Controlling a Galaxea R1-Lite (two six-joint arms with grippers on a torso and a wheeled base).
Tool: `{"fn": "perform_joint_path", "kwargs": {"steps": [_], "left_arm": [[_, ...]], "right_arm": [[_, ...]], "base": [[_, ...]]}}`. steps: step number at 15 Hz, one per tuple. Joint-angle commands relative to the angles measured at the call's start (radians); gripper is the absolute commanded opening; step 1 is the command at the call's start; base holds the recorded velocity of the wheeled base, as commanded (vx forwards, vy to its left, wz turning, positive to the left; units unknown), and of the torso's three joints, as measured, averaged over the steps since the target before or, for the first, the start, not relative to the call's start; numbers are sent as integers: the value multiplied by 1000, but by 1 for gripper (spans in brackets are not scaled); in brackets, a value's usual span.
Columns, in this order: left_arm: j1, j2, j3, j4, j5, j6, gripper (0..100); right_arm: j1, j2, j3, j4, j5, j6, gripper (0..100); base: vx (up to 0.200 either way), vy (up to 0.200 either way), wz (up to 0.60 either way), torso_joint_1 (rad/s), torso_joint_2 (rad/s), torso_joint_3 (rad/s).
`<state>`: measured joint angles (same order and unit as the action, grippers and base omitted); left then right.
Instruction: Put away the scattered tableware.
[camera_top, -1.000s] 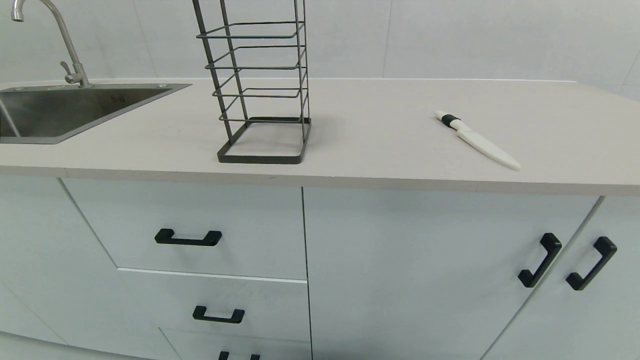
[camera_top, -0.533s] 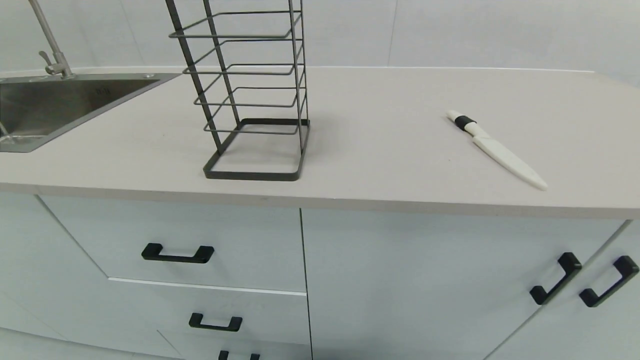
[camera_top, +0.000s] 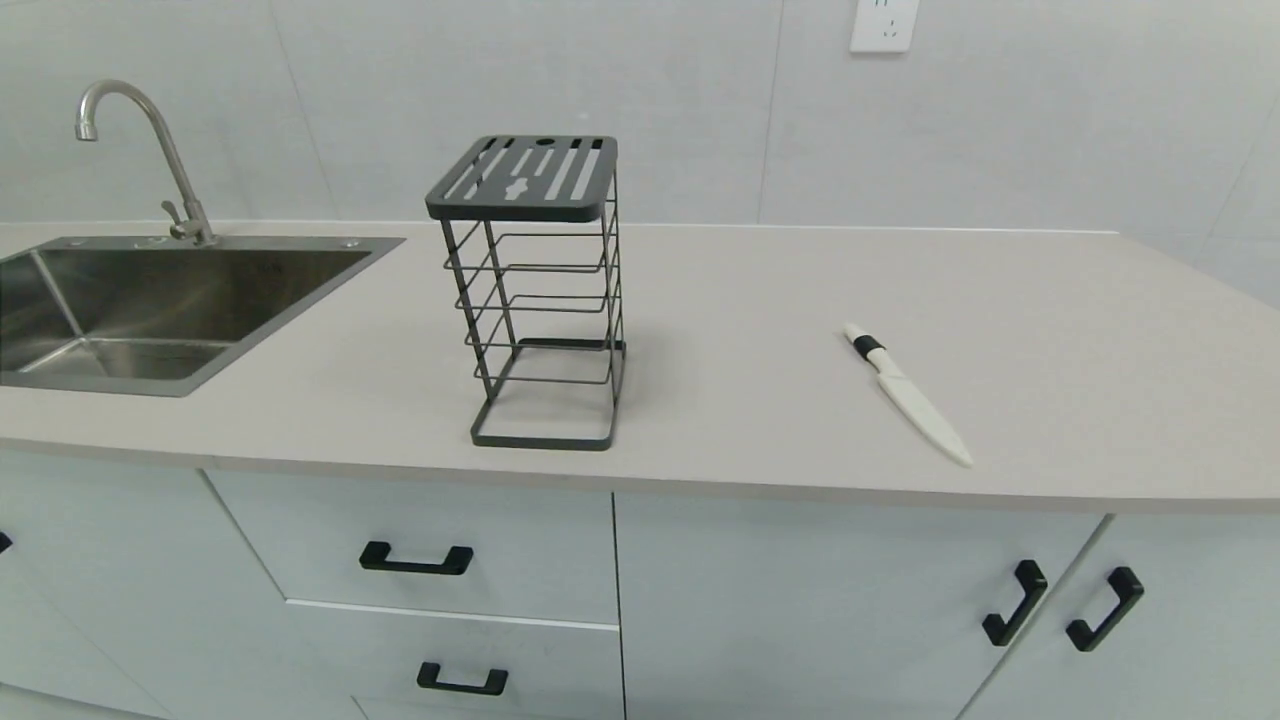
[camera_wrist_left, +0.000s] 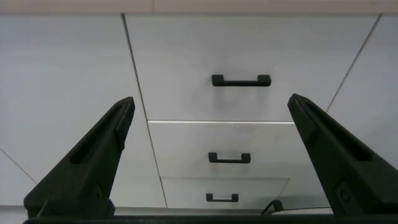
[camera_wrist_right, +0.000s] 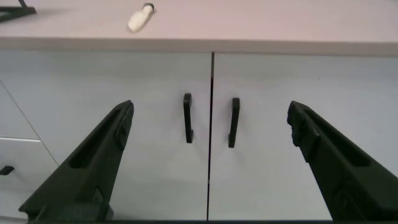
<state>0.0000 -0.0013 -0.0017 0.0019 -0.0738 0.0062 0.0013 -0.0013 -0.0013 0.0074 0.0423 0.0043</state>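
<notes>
A white knife (camera_top: 907, 393) with a black band on its handle lies flat on the grey counter (camera_top: 780, 300), toward the right near the front edge. Its tip (camera_wrist_right: 140, 17) also shows on the counter top in the right wrist view. A black wire knife rack (camera_top: 540, 290) with a slotted top plate stands upright mid-counter. My left gripper (camera_wrist_left: 211, 124) is open, low down facing the drawer fronts. My right gripper (camera_wrist_right: 208, 130) is open as well, facing the cabinet doors below the counter, with nothing between its fingers.
A steel sink (camera_top: 150, 300) with a curved tap (camera_top: 150, 150) sits at the counter's left. Below are drawers with black handles (camera_top: 416, 559) and two doors with black handles (camera_top: 1060, 605). A wall socket (camera_top: 885, 22) is on the tiled wall.
The whole head view has shifted: the camera now looks from higher and farther back, showing the rack's top plate and the wall. The knife and rack have not moved on the counter.
</notes>
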Motion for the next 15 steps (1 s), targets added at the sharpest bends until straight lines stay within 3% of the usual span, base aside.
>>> {"fn": "perform_joint_path", "kwargs": {"steps": [1, 15], "left_arm": [[0, 1, 0, 0, 0, 0, 100], [0, 1, 0, 0, 0, 0, 100]], "right_arm": [[0, 1, 0, -1, 1, 0, 100], [0, 1, 1, -1, 1, 0, 100]], "base": [[0, 0, 0, 36, -486, -227], [0, 0, 0, 296, -513, -245]]}}
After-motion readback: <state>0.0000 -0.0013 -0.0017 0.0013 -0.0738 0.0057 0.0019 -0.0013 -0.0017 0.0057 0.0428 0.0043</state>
